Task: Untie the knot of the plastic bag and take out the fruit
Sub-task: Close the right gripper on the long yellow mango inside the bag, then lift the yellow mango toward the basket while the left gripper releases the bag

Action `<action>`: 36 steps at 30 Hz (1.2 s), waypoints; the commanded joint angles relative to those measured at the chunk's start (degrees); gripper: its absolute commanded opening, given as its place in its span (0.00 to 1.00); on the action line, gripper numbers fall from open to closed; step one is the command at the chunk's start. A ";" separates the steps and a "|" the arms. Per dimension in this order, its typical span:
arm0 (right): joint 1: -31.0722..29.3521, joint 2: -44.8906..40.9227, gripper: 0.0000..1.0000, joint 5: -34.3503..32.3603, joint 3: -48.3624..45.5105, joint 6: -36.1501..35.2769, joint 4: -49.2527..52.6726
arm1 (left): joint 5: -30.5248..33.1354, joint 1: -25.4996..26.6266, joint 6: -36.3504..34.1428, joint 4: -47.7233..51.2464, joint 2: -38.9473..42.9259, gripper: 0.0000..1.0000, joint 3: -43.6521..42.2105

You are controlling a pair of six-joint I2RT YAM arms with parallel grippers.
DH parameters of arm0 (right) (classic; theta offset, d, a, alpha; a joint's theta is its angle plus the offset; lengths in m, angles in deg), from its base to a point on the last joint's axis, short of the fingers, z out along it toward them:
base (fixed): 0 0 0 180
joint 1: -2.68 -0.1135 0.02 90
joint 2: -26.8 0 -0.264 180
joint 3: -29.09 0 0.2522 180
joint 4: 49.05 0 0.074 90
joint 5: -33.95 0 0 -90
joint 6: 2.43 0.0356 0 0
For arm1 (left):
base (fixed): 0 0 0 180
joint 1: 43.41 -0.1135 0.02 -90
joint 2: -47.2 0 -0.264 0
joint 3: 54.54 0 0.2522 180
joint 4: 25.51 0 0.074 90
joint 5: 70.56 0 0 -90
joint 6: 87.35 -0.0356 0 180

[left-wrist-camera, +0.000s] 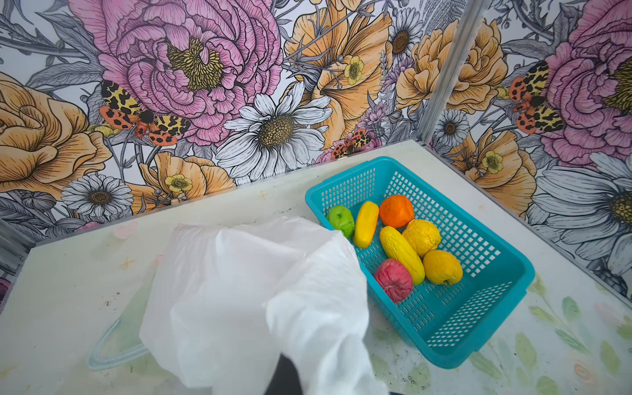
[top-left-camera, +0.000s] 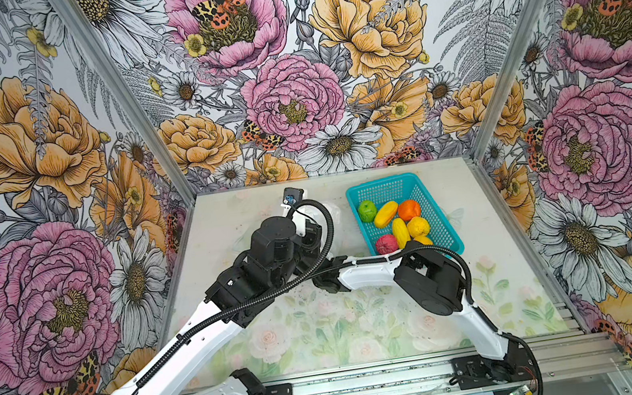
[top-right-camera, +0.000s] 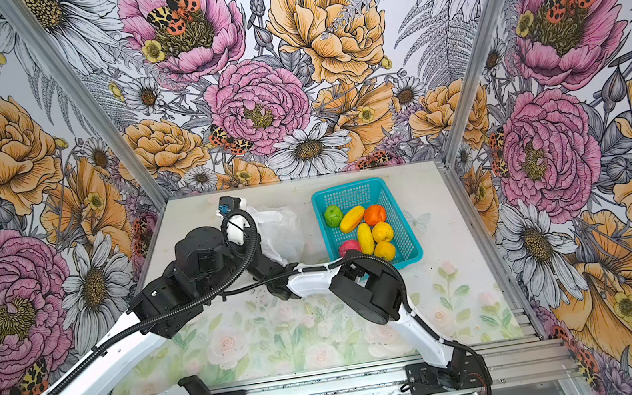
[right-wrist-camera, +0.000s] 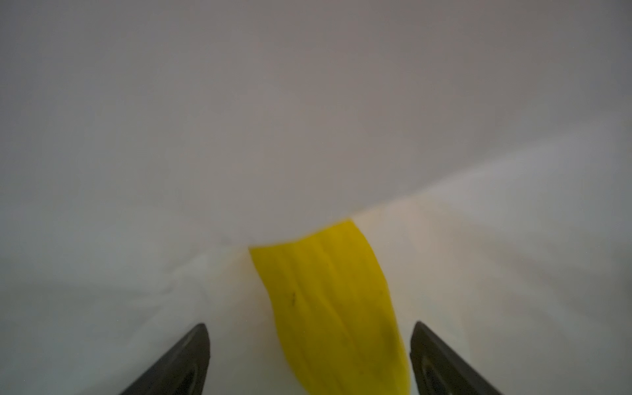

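- Right pincer (right-wrist-camera: 309, 325): released, astride yellow fruit (right-wrist-camera: 328, 290) inside plastic bag (left-wrist-camera: 239, 290).
- Left pincer (left-wrist-camera: 284, 376): clenched on plastic bag.
- Yellow fruit: likely light, squashy; grip gently mid-body.

Blurred plastic bag (right-wrist-camera: 307, 102) hid one end of a yellow fruit (right-wrist-camera: 335, 307); both top views hid the right jaws.

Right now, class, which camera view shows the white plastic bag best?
The left wrist view: the plastic bag is large, sharp, mostly unobstructed. In both top views the left arm covers part of it. The right wrist view shows it only as blurred white film.
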 commanded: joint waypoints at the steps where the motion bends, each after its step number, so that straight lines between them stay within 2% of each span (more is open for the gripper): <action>1: 1.42 1.66 0.92 -1.26 0.97 2.35 3.77 | 1.09 0.70 -0.74 -0.90 1.03 0.00 -0.89; 4: 2.16 2.21 0.85 -0.13 1.03 2.92 4.99 | 1.20 0.78 -0.72 -0.91 1.13 0.00 -0.88; 9: 2.35 1.79 0.56 -0.04 0.88 3.05 5.13 | 1.52 0.78 -0.74 -0.91 0.98 0.00 -0.90; 18: 1.68 -6.16 0.27 7.55 -4.68 4.94 3.40 | 3.79 0.49 -1.17 -1.15 -0.85 0.00 -0.52; 25: -0.47 -16.55 0.22 13.14 -15.86 4.62 -5.61 | 4.59 -2.17 -0.53 -1.62 -4.08 0.00 0.12; 36: -2.28 -33.57 0.18 26.98 -33.71 3.37 -18.98 | 4.29 -10.70 4.32 -1.34 -5.66 0.00 -0.22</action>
